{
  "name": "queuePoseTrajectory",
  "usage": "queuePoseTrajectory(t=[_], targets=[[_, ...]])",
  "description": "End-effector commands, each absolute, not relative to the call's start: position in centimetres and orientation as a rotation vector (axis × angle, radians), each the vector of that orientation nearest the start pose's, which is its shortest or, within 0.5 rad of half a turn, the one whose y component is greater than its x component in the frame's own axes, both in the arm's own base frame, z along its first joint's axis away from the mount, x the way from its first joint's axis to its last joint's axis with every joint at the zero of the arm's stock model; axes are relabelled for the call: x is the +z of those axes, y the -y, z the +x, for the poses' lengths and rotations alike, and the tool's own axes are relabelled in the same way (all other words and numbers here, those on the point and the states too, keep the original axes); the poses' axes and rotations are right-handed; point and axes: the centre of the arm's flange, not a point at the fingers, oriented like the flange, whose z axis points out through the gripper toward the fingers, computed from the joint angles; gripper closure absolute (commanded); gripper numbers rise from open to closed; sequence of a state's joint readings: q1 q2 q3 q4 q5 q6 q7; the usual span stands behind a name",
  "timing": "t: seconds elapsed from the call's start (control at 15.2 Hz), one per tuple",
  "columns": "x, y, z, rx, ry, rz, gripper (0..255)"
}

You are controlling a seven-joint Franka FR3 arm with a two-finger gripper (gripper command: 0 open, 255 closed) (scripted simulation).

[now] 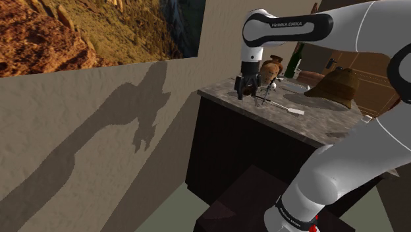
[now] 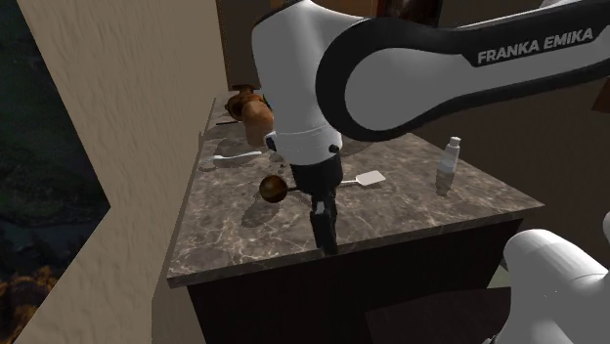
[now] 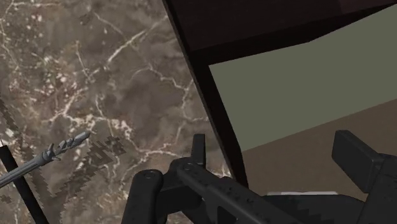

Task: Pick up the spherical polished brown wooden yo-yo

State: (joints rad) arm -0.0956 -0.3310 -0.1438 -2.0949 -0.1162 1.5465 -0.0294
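Presently nothing is held: jaws stand apart, empty, near the bench [image 2: 415, 210] edge; yo-yo [image 2: 274, 189] rests nearby, grasp outstanding.

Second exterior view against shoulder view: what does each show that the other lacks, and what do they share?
Second exterior view: the round glossy brown yo-yo. Shoulder view: a brown brimmed hat. Both: the brown veined marble countertop, the flat white spatula and the black two-finger pincer on the white arm.
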Motion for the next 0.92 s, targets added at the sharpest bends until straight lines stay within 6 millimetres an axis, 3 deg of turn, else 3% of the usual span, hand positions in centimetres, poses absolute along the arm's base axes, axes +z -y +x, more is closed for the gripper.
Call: queuePoseTrajectory(t=[0.0, 0.86], targets=[[53.9, 13.9, 43.1, 0.367, -0.343, -3.157, 0], [54.6, 27.8, 52.2, 0.405, -0.658, -3.195, 0]])
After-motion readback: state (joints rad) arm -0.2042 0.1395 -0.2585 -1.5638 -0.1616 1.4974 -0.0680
